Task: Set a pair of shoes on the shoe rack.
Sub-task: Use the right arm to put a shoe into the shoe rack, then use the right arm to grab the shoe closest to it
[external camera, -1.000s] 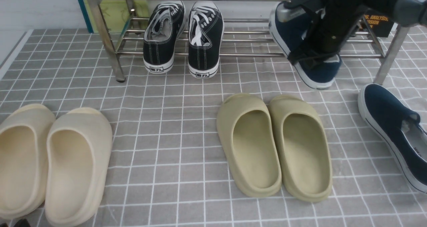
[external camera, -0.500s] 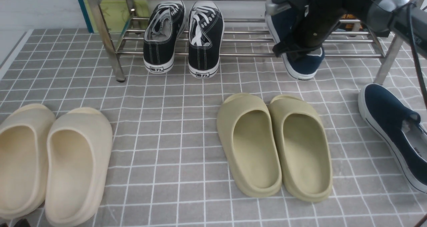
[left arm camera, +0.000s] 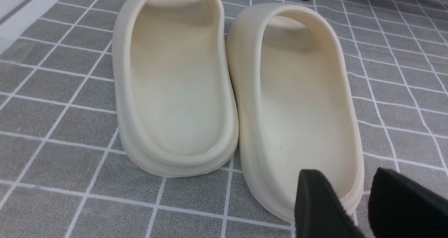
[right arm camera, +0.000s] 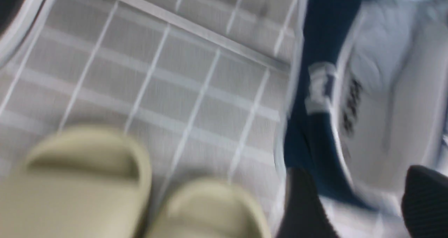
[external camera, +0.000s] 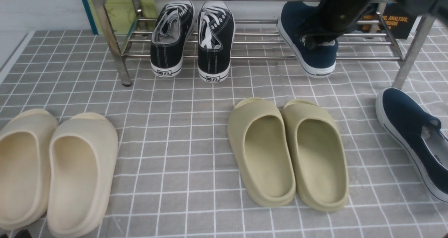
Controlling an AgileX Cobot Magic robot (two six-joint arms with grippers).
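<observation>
One navy slip-on shoe [external camera: 316,61] rests on the lower bars of the chrome shoe rack [external camera: 266,57], heel toward me and over the front bar. My right gripper [external camera: 316,38] hovers at its heel opening. In the right wrist view the gripper [right arm camera: 360,196] is open, its fingers wide apart on either side of the shoe's [right arm camera: 325,21] side wall and grey lining; that view is blurred. The second navy shoe [external camera: 406,126] lies on the mat at the far right. My left gripper [left arm camera: 346,182] is partly open and empty.
Black lace-up sneakers [external camera: 192,38] sit on the rack's left part. Olive slides [external camera: 287,150] lie mid-mat, cream slides [external camera: 56,168] at the left, right under the left gripper. The rack's right leg [external camera: 409,56] stands beside the loose navy shoe.
My right gripper carried the navy shoe left and back onto the rack bars, then opened and rose from it. The shoe now rests there. The left arm has not moved.
</observation>
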